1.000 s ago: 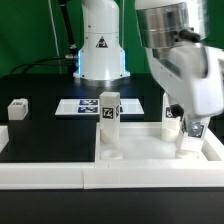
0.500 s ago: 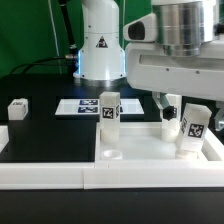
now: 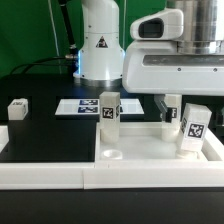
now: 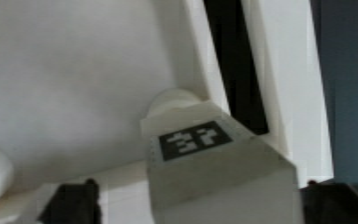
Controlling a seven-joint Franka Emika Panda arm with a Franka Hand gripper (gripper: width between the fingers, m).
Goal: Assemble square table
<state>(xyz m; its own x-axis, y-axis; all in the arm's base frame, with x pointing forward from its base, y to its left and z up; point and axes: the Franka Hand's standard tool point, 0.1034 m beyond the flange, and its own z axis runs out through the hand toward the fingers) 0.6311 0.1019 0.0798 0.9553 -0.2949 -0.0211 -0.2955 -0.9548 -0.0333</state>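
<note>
Leg (image 4: 202,140) beneath downward, apparently open claw (image 4: 194,203)

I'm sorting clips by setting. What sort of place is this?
Probably a robotics lab bench: a white robot arm base stands at the back of a black table, a marker board of black-white tags lies flat on it, and a tagged white leg stands upright.

White legs (image 3: 110,100) carry black-white tags (image 3: 109,116), the square slab (image 3: 145,150) is white, the table (image 3: 40,135) black.
</note>
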